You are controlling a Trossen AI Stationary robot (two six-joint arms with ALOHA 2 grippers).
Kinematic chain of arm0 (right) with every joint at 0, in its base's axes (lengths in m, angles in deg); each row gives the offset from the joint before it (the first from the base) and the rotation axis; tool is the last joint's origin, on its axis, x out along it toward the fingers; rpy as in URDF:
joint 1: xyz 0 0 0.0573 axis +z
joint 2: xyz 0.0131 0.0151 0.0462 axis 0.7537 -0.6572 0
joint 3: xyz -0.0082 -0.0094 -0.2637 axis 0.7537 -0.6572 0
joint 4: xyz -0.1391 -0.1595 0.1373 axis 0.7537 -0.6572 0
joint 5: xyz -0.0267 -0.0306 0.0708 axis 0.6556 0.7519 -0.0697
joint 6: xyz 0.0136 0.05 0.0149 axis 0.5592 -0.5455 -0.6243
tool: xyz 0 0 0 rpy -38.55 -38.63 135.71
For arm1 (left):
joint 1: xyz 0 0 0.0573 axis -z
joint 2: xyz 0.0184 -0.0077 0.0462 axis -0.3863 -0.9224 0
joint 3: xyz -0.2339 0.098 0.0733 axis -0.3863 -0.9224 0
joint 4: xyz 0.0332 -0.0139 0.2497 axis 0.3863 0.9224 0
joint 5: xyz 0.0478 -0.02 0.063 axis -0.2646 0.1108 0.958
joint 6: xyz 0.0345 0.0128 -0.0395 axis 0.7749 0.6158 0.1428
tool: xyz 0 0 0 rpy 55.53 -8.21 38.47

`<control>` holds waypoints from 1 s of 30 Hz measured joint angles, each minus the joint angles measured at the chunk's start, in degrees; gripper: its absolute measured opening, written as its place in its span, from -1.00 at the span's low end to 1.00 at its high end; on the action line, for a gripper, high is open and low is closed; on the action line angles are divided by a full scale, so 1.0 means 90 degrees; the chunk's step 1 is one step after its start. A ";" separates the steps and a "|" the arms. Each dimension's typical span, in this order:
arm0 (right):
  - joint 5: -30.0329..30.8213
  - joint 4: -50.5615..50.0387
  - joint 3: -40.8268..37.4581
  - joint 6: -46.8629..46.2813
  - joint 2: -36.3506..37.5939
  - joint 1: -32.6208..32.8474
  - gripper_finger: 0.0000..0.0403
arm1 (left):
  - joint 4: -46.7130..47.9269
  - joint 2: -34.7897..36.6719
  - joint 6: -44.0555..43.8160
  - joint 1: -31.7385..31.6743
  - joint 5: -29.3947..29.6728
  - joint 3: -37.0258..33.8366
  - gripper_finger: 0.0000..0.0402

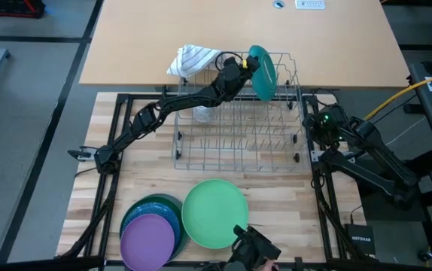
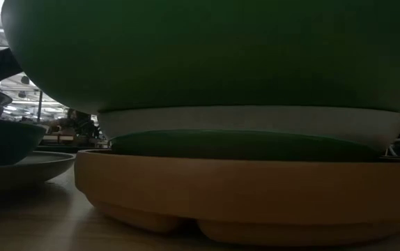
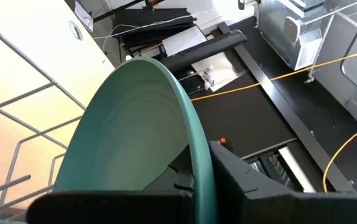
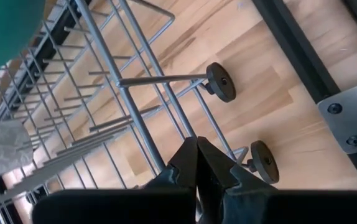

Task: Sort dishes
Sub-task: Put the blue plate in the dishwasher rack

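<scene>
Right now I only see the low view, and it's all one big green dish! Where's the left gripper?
Observer: The left gripper is over the far corner of the wire dish rack, shut on a teal plate held on edge.
Operator: And the other one?
Observer: The right gripper is shut and empty, low beside the rack's feet.
Operator: Is anything purple?
Observer: Yes, a purple plate tops the stack beside the light green plate.

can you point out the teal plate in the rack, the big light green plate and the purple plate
teal plate [image 1: 263, 71], high view, middle of its face
light green plate [image 1: 214, 213], high view, centre of its bare top
purple plate [image 1: 147, 239], high view, centre of its top
</scene>
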 joint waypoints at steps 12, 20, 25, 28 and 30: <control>-0.0149 0.0005 -0.0002 0.0258 0.0000 0.0000 -0.99 | -0.0003 0.0000 0.0766 0.0002 -0.0010 0.0000 -0.85; -0.0256 0.0007 -0.0002 0.0344 0.0000 0.0000 -0.99 | 0.0002 0.0000 0.0914 -0.0010 0.0019 0.0000 -0.56; -0.0256 0.0007 -0.0005 0.0343 0.0000 0.0000 -0.99 | 0.0002 0.0000 0.1109 -0.0005 -0.0136 0.0000 -0.44; -0.0256 0.0010 -0.0005 0.0343 0.0000 0.0000 -0.99 | 0.0000 0.0000 0.1431 -0.0007 -0.0377 0.0000 -0.41; -0.0256 0.0010 -0.0005 0.0343 0.0000 0.0000 -0.99 | 0.0000 0.0000 0.1609 -0.0005 -0.0445 0.0000 -0.39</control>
